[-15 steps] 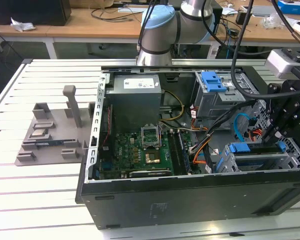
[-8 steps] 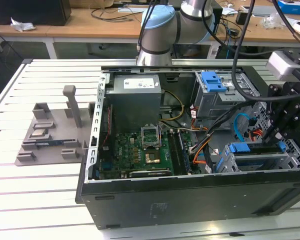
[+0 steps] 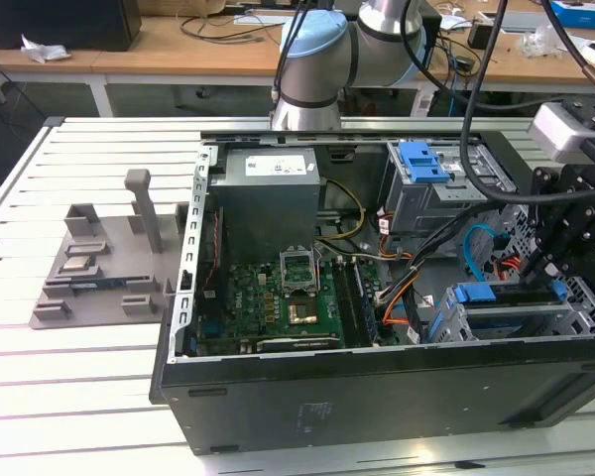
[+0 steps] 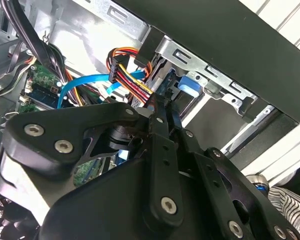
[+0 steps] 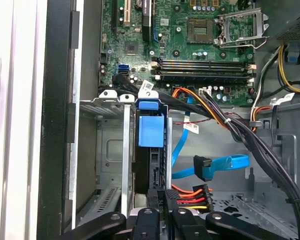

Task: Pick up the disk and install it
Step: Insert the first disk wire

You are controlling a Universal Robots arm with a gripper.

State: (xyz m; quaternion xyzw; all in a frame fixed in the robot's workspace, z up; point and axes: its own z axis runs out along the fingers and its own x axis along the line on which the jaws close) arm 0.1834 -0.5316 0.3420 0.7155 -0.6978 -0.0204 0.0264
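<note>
Right now I see my gripper (image 3: 565, 263) down inside the open computer case (image 3: 377, 387), at the exterior view's right. It hangs over the grey metal cage (image 3: 496, 317) in the near corner of the case.

I can see the disk (image 5: 151, 131) standing on its edge in that cage. In the first wrist view it looks like a black strip with a blue tab on its end, sitting between the thin metal walls of the cage (image 5: 107, 145). In the exterior view the blue end of the disk (image 3: 474, 294) pokes up at the top of the cage, just beside my gripper. In the second wrist view the blue tab (image 4: 192, 85) sits just past my fingertips (image 4: 162, 112).

My black fingers (image 5: 157, 202) reach down to the end of the disk that is nearest the camera. They look close together around its thin edge, but I cannot tell if they are squeezing it or just touching it.

A bunch of red, orange and yellow wires (image 5: 192, 194) sits just beside my fingers. A flat blue cable (image 5: 215, 165) lies across the case floor near it. The green board (image 3: 268, 297) fills the middle of the case. A blue bracket (image 3: 421, 161) sits on top of another grey box at the far side, well apart from my gripper.
</note>
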